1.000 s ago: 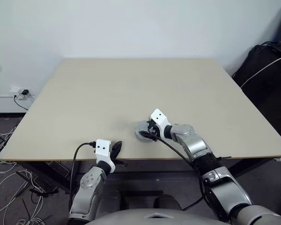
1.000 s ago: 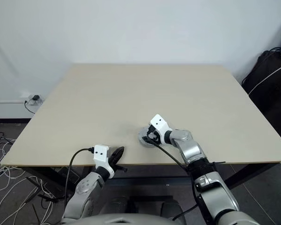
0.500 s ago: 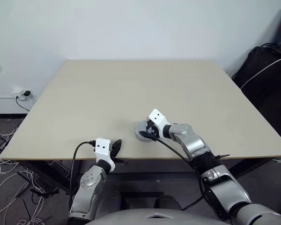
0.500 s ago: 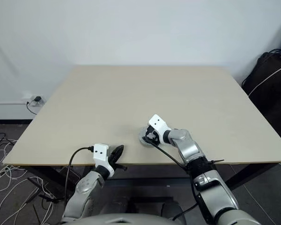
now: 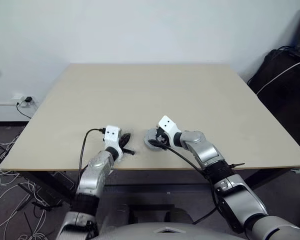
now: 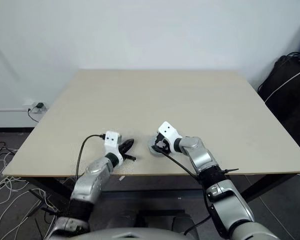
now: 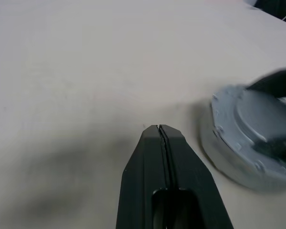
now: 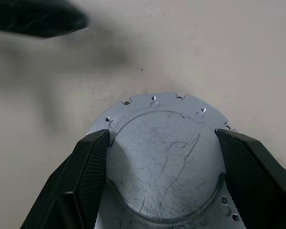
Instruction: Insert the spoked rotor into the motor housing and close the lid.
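Lid: the lid (image 8: 164, 152) shows its plain smooth grey face up, seated on a round grey body whose flange with small holes rims it; the stack lies on the table (image 5: 140, 95) near its front edge.
Right gripper: the right gripper (image 8: 162, 157) reaches down over the stack with its two black fingers (image 8: 88, 162) spread wide, one at each side of the lid's raised round face, at or just against its edge; whether they press it I cannot tell.
Left gripper: the left gripper (image 7: 161, 131) is pressed fully shut, holding nothing, hovering just above the bare table.
Key relation: from the left gripper's tip the stack lies just beside it, ahead and toward the robot's right; a round thing, it has no long axis to align with.
Nearer arm: the right, already over the lid.
Judgement: rotor and windings cannot be seen, so the lid looks in place; what remains is probably seating it.
Far: bare tabletop, then the wall.
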`<action>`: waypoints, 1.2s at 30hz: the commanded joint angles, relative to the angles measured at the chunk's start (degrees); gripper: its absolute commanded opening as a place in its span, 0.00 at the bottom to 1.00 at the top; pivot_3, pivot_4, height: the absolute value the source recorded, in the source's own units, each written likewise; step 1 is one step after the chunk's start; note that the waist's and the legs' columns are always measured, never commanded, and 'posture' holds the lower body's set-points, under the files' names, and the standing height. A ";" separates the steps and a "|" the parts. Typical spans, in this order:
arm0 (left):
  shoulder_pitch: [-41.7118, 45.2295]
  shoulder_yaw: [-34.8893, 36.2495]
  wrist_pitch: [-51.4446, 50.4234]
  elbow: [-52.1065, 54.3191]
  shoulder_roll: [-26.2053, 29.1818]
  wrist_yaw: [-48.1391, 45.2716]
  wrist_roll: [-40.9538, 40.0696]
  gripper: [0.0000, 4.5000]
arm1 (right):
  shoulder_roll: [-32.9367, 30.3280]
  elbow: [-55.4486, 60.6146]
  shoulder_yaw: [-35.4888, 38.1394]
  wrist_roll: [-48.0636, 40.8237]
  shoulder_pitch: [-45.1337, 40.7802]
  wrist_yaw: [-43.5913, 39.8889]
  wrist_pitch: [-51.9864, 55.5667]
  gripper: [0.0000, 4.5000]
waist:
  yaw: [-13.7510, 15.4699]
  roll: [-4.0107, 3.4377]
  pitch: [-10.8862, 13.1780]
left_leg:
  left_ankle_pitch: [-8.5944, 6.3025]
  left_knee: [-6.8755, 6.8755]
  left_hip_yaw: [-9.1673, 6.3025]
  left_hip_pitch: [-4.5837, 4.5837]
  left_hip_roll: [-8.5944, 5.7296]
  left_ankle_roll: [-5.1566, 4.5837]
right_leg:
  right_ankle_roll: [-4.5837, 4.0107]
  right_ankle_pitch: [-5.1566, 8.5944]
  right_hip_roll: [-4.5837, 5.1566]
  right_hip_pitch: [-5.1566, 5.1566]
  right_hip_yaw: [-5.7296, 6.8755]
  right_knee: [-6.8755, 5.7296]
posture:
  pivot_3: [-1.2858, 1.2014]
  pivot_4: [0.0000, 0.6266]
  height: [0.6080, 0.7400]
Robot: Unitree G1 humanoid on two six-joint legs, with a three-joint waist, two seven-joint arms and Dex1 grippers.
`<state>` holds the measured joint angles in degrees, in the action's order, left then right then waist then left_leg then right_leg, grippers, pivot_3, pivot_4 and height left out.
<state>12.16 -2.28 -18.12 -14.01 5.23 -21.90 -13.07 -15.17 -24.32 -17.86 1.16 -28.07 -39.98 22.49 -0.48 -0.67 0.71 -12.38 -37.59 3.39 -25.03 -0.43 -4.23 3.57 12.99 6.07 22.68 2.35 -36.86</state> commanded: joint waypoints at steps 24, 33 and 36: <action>14.33 -4.79 -14.80 -13.56 0.29 -13.12 -0.14 0.00 | -0.03 3.04 -0.23 1.22 1.71 2.30 2.15 0.71 | -0.12 0.18 0.12 | 0.00 0.08 -0.04 0.08 0.00 0.01 | -0.08 -0.04 0.31 -0.04 -0.09 0.09 | 0.52 0.00 1.00; 13.81 -5.09 -14.98 -13.36 -0.29 -13.23 0.31 0.00 | -0.39 5.35 2.26 -1.89 2.66 0.69 4.32 0.99 | 0.00 0.19 0.13 | 0.00 0.11 -0.05 0.03 -0.02 0.01 | -0.07 -0.03 0.35 -0.04 -0.07 0.21 | 0.52 0.00 1.00; 13.59 -5.19 -15.03 -13.34 -0.30 -13.31 0.39 0.00 | -0.81 7.08 3.54 -2.99 3.14 0.83 4.40 0.99 | 0.08 0.19 0.13 | 0.00 0.17 -0.06 0.01 -0.03 0.01 | -0.07 -0.03 0.35 -0.04 -0.06 0.32 | 0.52 0.00 1.00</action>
<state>25.61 -6.34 -32.34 -27.33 5.13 -35.13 -13.58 -15.44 -19.30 -16.12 -1.05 -25.26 -39.28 26.67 -0.40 -0.48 0.84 -12.38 -37.40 3.34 -25.04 -0.47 -4.22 3.49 12.95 6.43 22.64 2.30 -36.49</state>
